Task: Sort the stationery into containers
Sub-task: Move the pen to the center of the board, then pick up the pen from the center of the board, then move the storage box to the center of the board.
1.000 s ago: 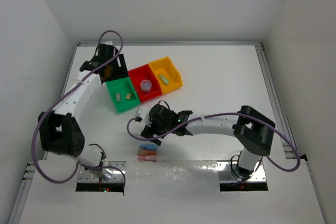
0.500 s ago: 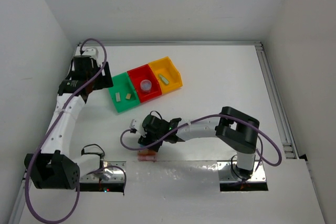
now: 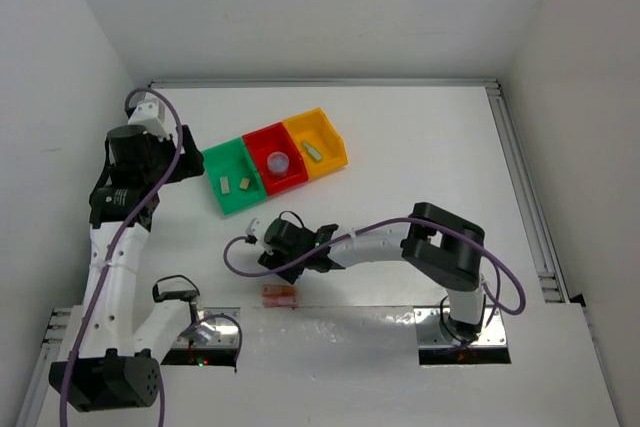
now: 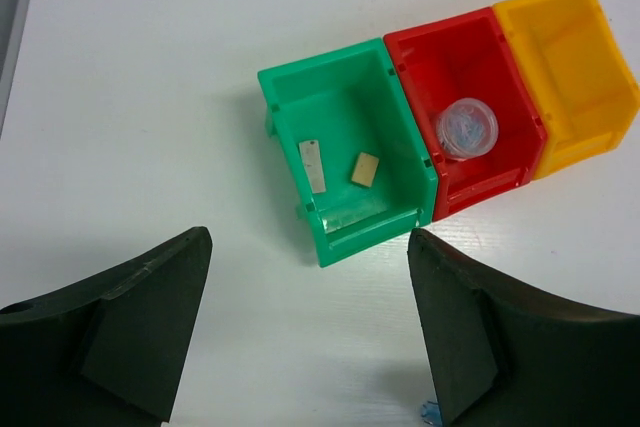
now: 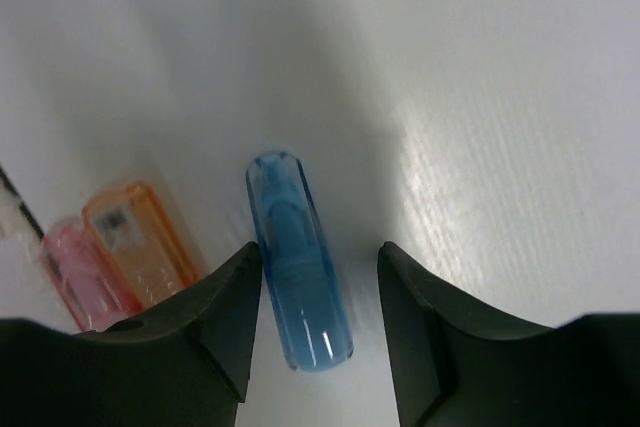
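Green (image 3: pixel 232 199), red (image 3: pixel 262 139) and yellow (image 3: pixel 335 135) bins stand joined in a row. Two beige blocks (image 4: pixel 313 165) lie in the green bin (image 4: pixel 330 62). A lavender roll (image 4: pixel 467 128) lies in the red bin (image 4: pixel 450 27). A green stick (image 3: pixel 313 151) lies in the yellow bin. My left gripper (image 4: pixel 310 327) is open and empty, held left of the bins above bare table. My right gripper (image 5: pixel 318 307) is open, down at the table. A blue stick (image 5: pixel 300 267) lies between its fingers, close against the left one. Orange (image 5: pixel 140 242) and pink (image 5: pixel 85 272) sticks lie beside it.
The orange and pink sticks also show in the top view (image 3: pixel 280 295), just behind the metal strip (image 3: pixel 330 325) at the table's near edge. The right arm's purple cable (image 3: pixel 235 252) loops left of its gripper (image 3: pixel 285 247). White walls close the table's left, back and right.
My left arm has swung left and back from the bins. My right gripper has moved left and down, and now straddles the blue stick.
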Tool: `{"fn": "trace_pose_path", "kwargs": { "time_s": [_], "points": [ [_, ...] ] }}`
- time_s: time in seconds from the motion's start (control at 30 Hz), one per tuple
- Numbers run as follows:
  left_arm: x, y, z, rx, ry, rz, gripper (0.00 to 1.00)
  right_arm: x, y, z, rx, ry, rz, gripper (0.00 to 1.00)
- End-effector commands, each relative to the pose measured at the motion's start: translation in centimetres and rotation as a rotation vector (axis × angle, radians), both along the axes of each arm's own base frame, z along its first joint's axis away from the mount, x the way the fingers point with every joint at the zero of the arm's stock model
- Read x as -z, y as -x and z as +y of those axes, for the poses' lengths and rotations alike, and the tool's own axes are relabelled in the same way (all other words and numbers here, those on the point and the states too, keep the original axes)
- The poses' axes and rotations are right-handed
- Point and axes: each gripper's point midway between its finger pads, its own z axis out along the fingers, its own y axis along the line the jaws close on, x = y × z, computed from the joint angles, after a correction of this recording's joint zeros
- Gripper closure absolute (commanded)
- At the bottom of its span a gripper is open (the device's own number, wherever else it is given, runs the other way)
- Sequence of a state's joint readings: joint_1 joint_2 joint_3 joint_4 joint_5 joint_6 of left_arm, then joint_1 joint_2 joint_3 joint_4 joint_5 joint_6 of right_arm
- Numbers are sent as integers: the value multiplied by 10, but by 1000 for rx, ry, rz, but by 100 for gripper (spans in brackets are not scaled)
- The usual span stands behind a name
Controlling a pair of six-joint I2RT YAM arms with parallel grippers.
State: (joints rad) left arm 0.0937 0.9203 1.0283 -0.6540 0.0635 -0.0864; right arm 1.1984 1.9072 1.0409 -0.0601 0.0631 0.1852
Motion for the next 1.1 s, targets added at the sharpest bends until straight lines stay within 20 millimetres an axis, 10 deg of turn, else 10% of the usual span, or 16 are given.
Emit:
{"fn": "trace_pose_path", "kwargs": {
  "time_s": [0.0, 0.4, 0.67, 0.87, 1.07],
  "points": [
    [-27, -1, 11, -40, -24, -105, 22, 25, -14, -14, 74, 118, -41, 51],
    [-27, 6, 36, -148, -71, -112, 20, 15, -2, -26, 60, 109, -7, 100],
    [-23, 1, 46, -175, -61, -100, 20, -82, -28, -5, 118, -111, -51, 100],
    [-23, -4, 55, -195, -59, -93, 20, -185, -117, -30, 310, -338, -147, 100],
    [-19, -13, 62, -194, -48, -72, 20, -211, -257, -67, 507, -337, -286, 100]
  ]
}}
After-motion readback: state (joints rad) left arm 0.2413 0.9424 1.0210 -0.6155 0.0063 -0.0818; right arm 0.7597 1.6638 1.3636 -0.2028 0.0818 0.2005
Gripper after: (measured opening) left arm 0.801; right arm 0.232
